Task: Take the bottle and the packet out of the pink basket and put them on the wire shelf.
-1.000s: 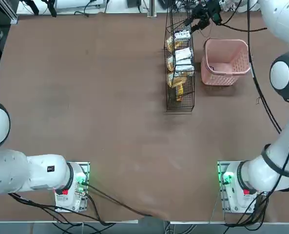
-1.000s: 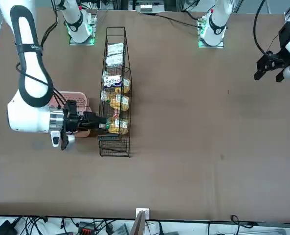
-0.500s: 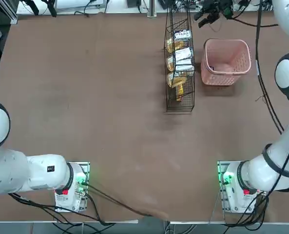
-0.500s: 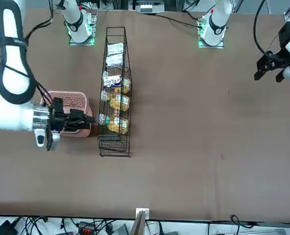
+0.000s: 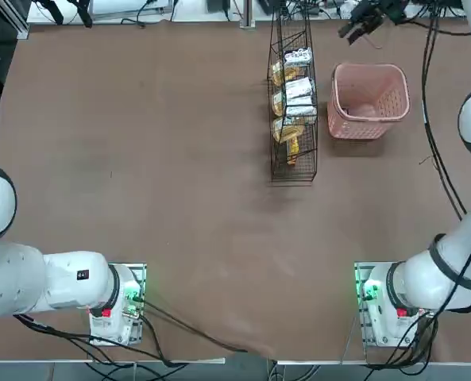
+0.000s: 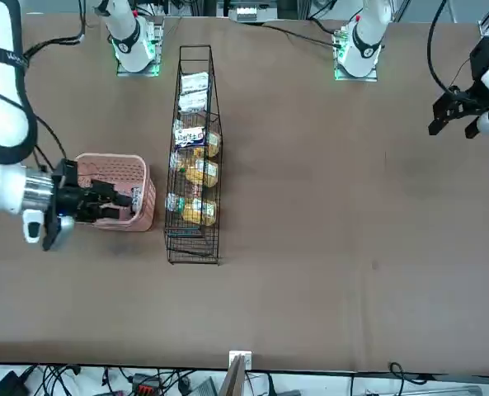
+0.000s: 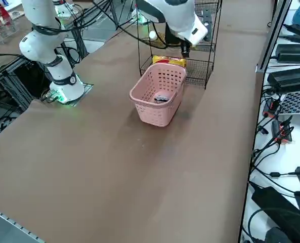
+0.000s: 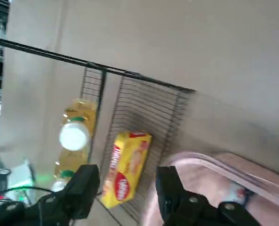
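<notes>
Right end effector empty, fingers parted, above pink basket far rim, 12 o'clock. Packet lies inside basket. Bottle on wire shelf, at basket's 9 o'clock.

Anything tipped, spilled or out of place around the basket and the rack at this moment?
Nothing stands out. The pink basket sits upright beside the wire shelf, a small item lies inside it, and nothing is spilled. The open, empty right gripper hovers over the basket.
</notes>
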